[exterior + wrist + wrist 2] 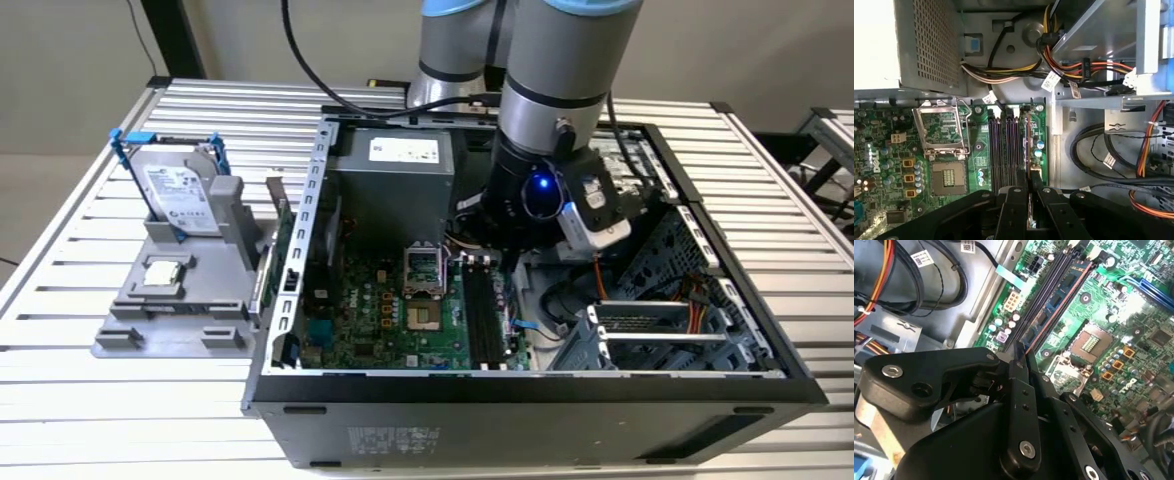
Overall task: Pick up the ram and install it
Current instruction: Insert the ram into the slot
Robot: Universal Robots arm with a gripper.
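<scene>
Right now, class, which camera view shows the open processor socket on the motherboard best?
The first wrist view: the processor socket lies unobstructed, its frame raised. The second wrist view shows the socket tilted beyond the gripper. The exterior view shows it small, beside the arm.

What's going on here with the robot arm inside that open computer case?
A single robot arm is reaching down into the open computer case, over the motherboard. Its gripper is shut on the ram, a thin blue stick held edge-on between the fingers. In both wrist views the stick sits right above the black memory slots, lined up along them beside the empty processor socket. Whether it is fully seated cannot be told. A hard drive stands outside on a grey holder.
</scene>
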